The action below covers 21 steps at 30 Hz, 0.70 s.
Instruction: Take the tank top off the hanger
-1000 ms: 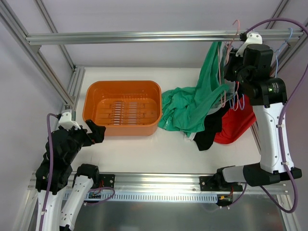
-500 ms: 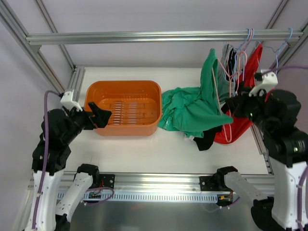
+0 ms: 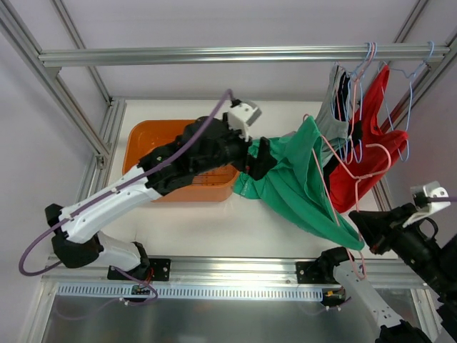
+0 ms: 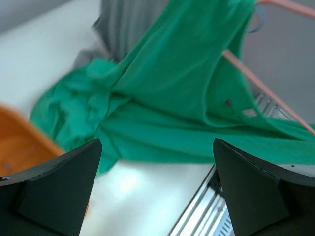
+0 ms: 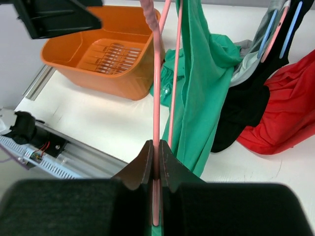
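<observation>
Tank top (image 3: 294, 187) lies right of the basket (image 3: 137, 150).

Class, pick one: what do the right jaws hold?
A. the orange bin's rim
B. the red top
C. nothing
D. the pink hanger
D: in the right wrist view the right jaws are shut on the wire of the pink hanger, and the green top hangs from it.
</observation>
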Each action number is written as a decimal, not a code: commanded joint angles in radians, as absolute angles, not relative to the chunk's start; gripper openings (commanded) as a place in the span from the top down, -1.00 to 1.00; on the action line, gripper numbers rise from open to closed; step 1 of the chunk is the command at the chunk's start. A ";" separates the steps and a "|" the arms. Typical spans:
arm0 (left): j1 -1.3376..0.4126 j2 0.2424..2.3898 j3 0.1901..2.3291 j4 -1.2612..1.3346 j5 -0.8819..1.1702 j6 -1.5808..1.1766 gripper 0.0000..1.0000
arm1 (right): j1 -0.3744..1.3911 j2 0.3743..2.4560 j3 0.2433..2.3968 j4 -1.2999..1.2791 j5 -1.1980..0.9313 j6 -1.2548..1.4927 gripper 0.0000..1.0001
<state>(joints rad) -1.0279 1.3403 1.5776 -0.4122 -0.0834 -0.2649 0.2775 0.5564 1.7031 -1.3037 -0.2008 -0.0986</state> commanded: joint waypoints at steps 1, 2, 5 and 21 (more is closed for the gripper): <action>-1.098 1.413 1.706 -0.230 -0.115 -0.098 -0.98 | 0.317 0.563 1.790 -1.348 -0.229 -0.092 0.99; -1.103 1.434 1.750 -0.216 -0.101 -0.094 -0.97 | 0.319 0.566 1.805 -1.354 -0.233 -0.092 0.99; -1.104 1.514 1.825 -0.184 -0.046 -0.086 -0.97 | 0.328 0.581 1.848 -1.362 -0.271 -0.091 0.99; -1.108 1.648 1.855 -0.067 0.025 -0.091 0.90 | 0.337 0.611 1.864 -1.344 -0.290 -0.094 0.99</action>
